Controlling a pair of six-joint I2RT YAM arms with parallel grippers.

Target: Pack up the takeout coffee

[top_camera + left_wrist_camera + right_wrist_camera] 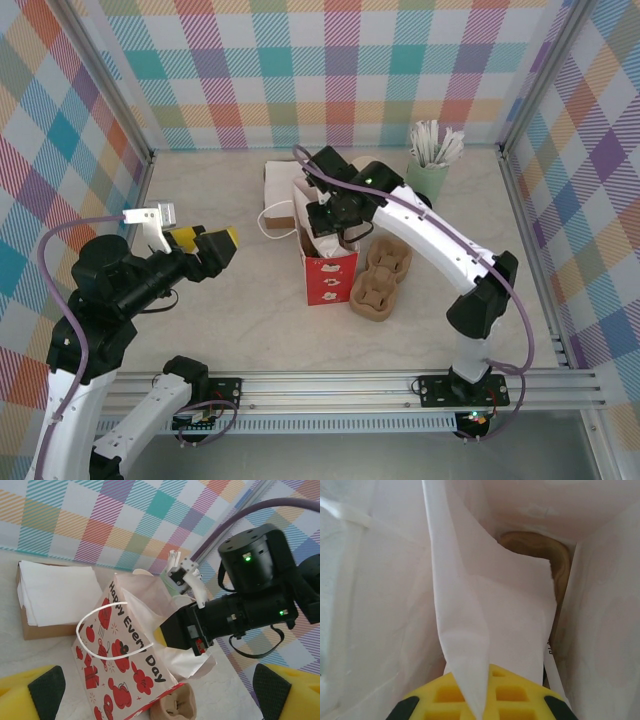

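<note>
Your right gripper point(327, 230) is sunk in the open top of the red-and-white paper bag point(328, 278), its jaws closed. Your left gripper point(207, 242) hangs to the bag's left, well apart from it, yellow fingers spread wide and aimed at it. A brown cup carrier point(380, 278) lies just right of the bag. A cup of white sticks point(430, 170) stands behind.

Pastel plaid walls point(340, 60); pale marbled tabletop point(230, 310); aluminium rail point(350, 385) along near edge; even light.
</note>
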